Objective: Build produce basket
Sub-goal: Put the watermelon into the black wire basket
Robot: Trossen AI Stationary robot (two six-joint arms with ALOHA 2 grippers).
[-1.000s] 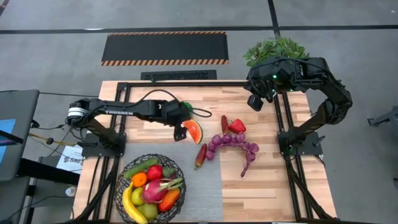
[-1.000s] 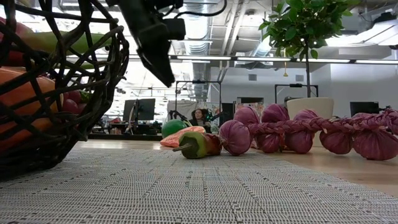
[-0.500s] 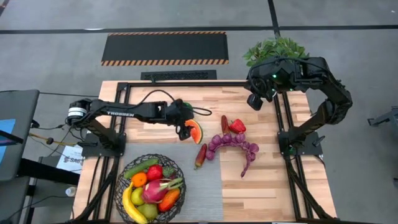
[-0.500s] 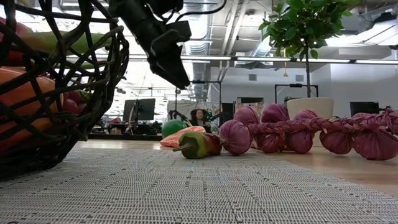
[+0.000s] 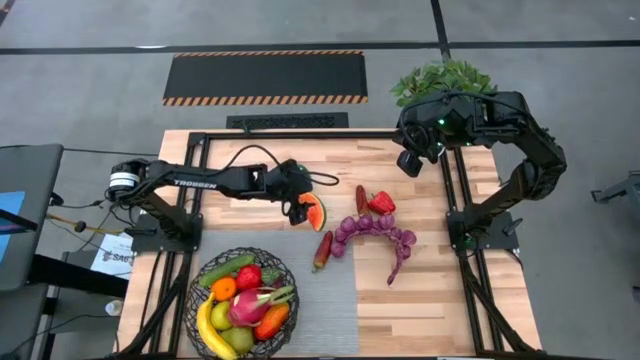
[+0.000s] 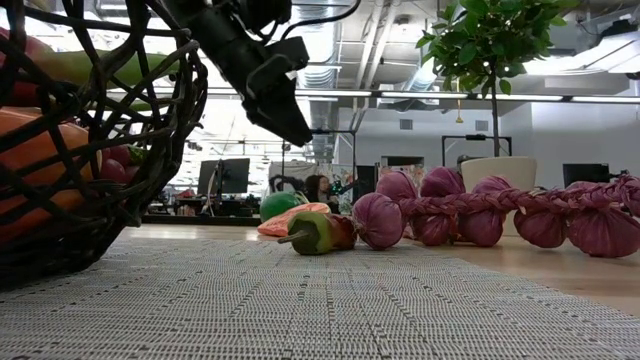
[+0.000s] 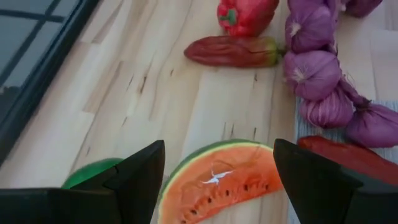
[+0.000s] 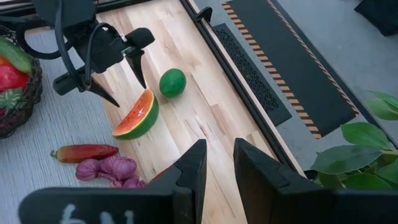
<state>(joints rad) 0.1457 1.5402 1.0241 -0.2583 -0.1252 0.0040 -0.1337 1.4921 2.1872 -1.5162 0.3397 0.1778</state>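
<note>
A watermelon slice (image 5: 313, 212) lies on its flat side on the wooden table, with a green round fruit (image 8: 173, 82) just beyond it. My left gripper (image 7: 219, 147) hangs open a little above the slice, one finger on either side, touching nothing. The black wire basket (image 5: 194, 296) at the near left holds a banana, a cucumber, an apple, an orange and a dragonfruit. Two red chillies (image 5: 322, 250), a red pepper (image 5: 381, 203) and a purple braid of bulbs (image 5: 375, 232) lie mid-table. My right gripper (image 8: 219, 163) hangs high over the far right, slightly open and holding nothing.
A leafy plant (image 5: 443, 80) in a white pot (image 6: 497, 170) stands beyond the far right corner. A grey woven mat (image 5: 330, 300) covers the near middle of the table. A black metal frame (image 5: 300, 133) runs along the table's far and side edges.
My left gripper has sunk a little toward the watermelon slice and tipped, its fingertips swinging toward the table's right. It has stayed open. The produce has not moved.
</note>
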